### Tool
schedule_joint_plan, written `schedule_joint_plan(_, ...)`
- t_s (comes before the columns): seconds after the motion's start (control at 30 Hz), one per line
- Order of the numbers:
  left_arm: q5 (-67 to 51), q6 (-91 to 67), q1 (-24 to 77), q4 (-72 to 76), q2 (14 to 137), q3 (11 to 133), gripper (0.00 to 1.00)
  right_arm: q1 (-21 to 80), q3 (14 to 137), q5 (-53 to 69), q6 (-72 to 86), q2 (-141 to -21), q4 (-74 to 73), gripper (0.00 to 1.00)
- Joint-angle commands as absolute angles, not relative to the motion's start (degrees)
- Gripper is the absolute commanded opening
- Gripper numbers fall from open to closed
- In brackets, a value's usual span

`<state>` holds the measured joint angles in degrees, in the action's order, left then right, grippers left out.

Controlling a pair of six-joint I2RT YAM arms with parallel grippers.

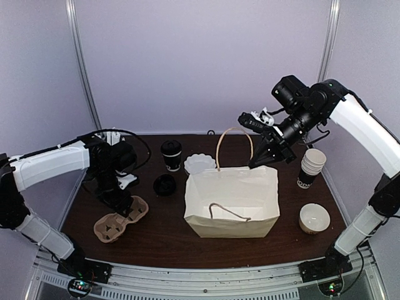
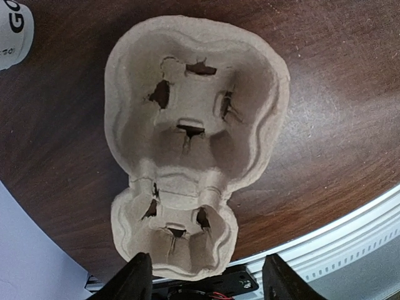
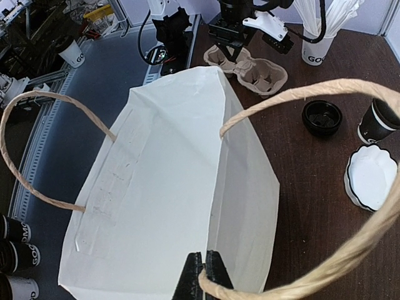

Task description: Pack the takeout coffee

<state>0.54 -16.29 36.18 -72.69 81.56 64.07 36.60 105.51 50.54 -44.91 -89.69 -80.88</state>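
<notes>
The takeout coffee, a small cup with a black lid, stands at the back of the table, left of the white paper bag; the right wrist view has it at the right edge. My left gripper hangs open over the brown pulp cup carrier. Its fingers straddle the near end of the carrier. My right gripper is shut on the bag's far twine handle at the rim, its tips pinching the twine above the open bag.
A loose black lid and a scalloped white bowl lie between the coffee and the bag. Nested cups and a white cup stand right of the bag. A white cup of straws stands behind the carrier.
</notes>
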Motion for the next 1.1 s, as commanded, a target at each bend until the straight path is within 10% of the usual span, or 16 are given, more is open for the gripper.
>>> schedule_joint_plan(0.0,-1.47,-12.72,34.95,-71.68,85.16,64.41,0.63,36.30,104.78,51.57,-45.89,-88.07,-79.29,0.00)
schedule_joint_plan(1.07,-13.34,-1.17,37.26,-50.88,108.63,78.95,0.50,29.62,102.30,52.06,-47.25,-84.73,-81.19,0.00)
